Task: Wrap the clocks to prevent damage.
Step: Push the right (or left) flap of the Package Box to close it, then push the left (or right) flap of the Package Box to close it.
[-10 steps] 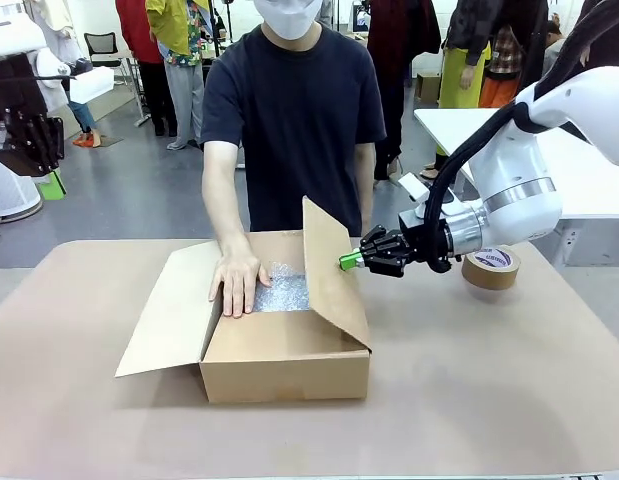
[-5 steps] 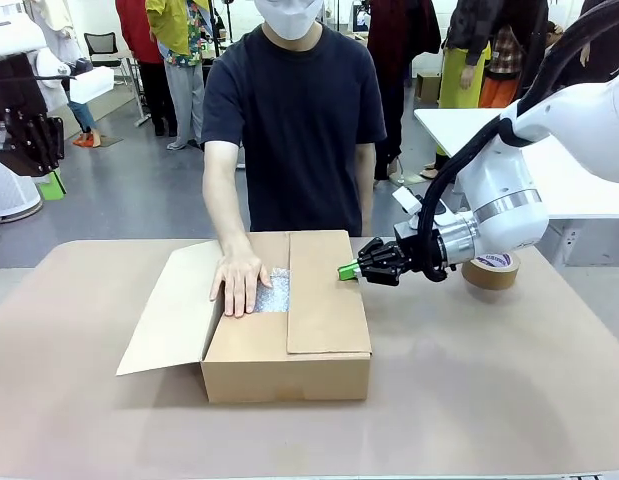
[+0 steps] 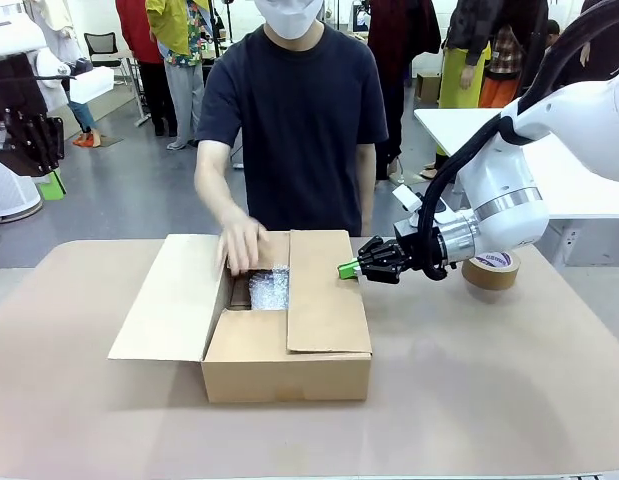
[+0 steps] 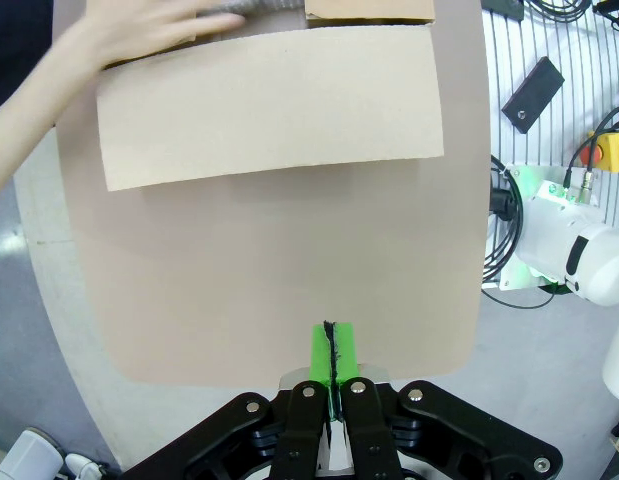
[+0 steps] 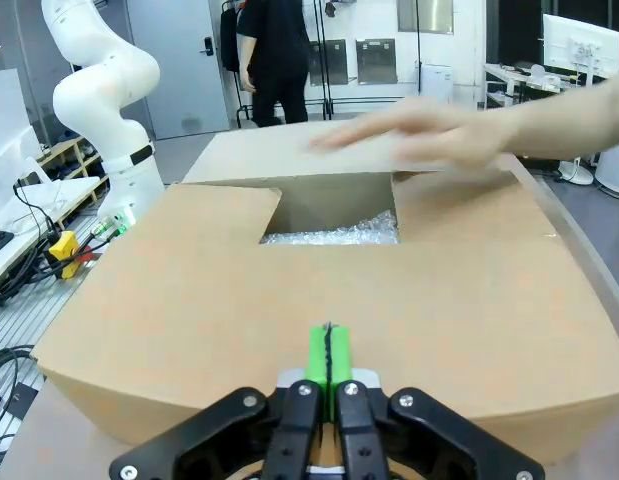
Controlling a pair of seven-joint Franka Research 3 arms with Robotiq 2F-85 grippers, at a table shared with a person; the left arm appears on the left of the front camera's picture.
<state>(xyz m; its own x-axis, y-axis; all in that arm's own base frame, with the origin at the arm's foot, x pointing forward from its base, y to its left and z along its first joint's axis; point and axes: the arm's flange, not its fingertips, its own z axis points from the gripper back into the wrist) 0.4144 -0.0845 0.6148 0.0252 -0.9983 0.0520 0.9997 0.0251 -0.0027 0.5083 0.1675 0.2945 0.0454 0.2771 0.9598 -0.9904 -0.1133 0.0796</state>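
Two risks from the front: my right jaws, pressed together beside the box's [image 3: 279,350] folded flap [image 3: 327,290], could shove it or meet the person's hand [image 3: 241,243] above. Left wrist: my left jaws, pressed together, hang over the desk [image 4: 269,270]. Right wrist: crinkly bubble wrap [image 5: 334,233] lies inside the box, presumably around the clocks.

Grey floor [image 3: 139,190] stretches beyond the tan worktop [image 3: 469,400]. A white table [image 3: 589,170] stands far right, a black chair [image 3: 107,45] far left, with people [image 3: 179,60] standing between them.
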